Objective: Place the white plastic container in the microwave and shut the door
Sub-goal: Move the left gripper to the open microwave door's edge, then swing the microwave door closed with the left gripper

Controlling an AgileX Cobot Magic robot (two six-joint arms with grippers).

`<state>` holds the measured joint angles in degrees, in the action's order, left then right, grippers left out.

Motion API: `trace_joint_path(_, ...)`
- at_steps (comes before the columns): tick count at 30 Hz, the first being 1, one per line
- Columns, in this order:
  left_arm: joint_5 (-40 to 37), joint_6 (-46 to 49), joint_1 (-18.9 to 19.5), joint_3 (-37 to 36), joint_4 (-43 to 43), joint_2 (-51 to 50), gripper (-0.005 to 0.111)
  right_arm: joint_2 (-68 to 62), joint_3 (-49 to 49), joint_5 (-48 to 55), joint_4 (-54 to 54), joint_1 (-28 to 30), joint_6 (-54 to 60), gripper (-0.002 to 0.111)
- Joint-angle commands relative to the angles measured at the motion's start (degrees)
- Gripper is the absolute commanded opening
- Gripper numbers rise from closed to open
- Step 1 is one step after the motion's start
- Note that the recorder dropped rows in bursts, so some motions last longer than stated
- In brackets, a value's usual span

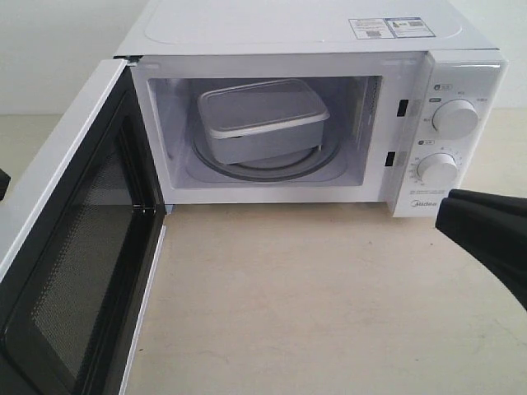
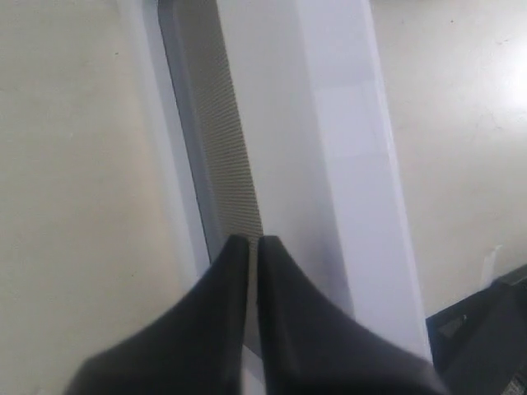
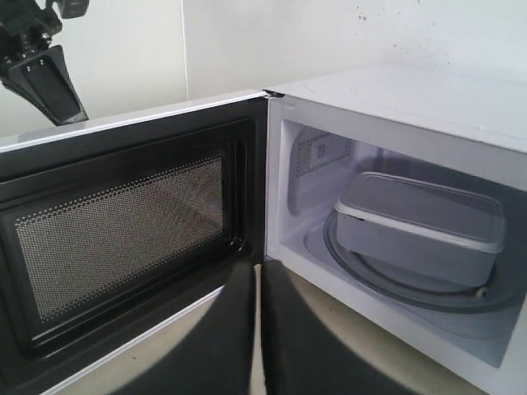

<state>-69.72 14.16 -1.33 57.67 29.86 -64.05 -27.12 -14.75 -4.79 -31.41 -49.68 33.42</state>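
The white plastic container (image 1: pixel 262 115) sits lidded on the glass turntable (image 1: pixel 247 170) inside the microwave (image 1: pixel 305 33); the right wrist view shows the container (image 3: pixel 420 226) too. The door (image 1: pixel 82 247) stands wide open to the left, black mesh inner face (image 3: pixel 123 239) showing. My left gripper (image 2: pixel 254 240) is shut and empty, close against the door's outer side by its window (image 2: pixel 218 140) and white bar handle (image 2: pixel 354 164). Only a black sliver of this gripper (image 1: pixel 2 183) shows past the door. My right gripper (image 3: pixel 258 265) is shut and empty, hovering in front of the microwave's dial panel (image 1: pixel 454 144).
A beige tabletop (image 1: pixel 313 304) stretches in front of the microwave. A pale wall (image 3: pixel 247 41) stands behind it. The left arm (image 3: pixel 41 66) shows above the door's top edge in the right wrist view.
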Motion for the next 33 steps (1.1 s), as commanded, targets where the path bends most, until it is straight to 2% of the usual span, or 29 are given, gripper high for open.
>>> trace_joint_path(1,-0.24,0.89,-0.02,0.25,2.84,-0.95,0.004,0.48,0.31,-2.99,0.21,-0.09,-0.14,0.0)
trace_joint_path(9,-0.24,3.99,-0.09,0.25,7.6,-4.23,0.004,0.48,0.31,-7.52,-2.79,-0.09,-0.14,0.0)
trace_joint_path(11,-0.24,5.26,-1.46,0.25,9.95,-4.78,0.004,0.48,0.31,-9.04,-3.1,-0.09,-0.14,0.0)
trace_joint_path(18,-0.24,6.07,-11.13,0.25,11.52,-9.17,0.004,0.48,0.31,-12.08,-6.89,-0.09,0.0,0.0)
trace_joint_path(23,6.47,7.43,-16.12,0.36,13.89,-13.01,0.004,0.48,0.31,-11.95,-7.02,-0.09,0.0,0.0)
trace_joint_path(27,12.98,13.44,-17.42,0.36,18.79,-14.46,0.004,0.48,0.31,-7.24,-7.75,-0.09,-0.23,0.0)
trace_joint_path(33,17.38,16.66,-17.42,3.05,15.2,-9.39,0.004,-1.78,-3.52,3.05,-7.75,-0.09,-0.23,0.0)
